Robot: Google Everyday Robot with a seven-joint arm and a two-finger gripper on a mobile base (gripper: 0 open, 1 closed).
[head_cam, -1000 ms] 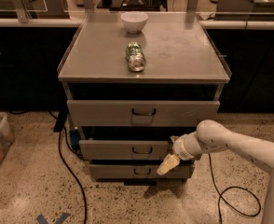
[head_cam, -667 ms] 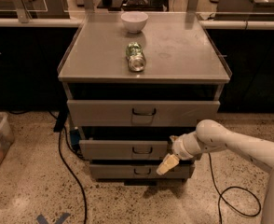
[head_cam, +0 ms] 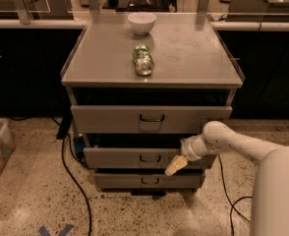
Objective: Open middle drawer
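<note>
The gripper (head_cam: 175, 165) sits before the middle drawer (head_cam: 120, 158). The jaws are wide open. The wire handle (head_cam: 149, 158) lies just left of them, ungripped, probably awaiting hooking.

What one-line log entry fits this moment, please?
task: open middle drawer | pincer: before its front, right of handle | top: white bowl, green can
</note>
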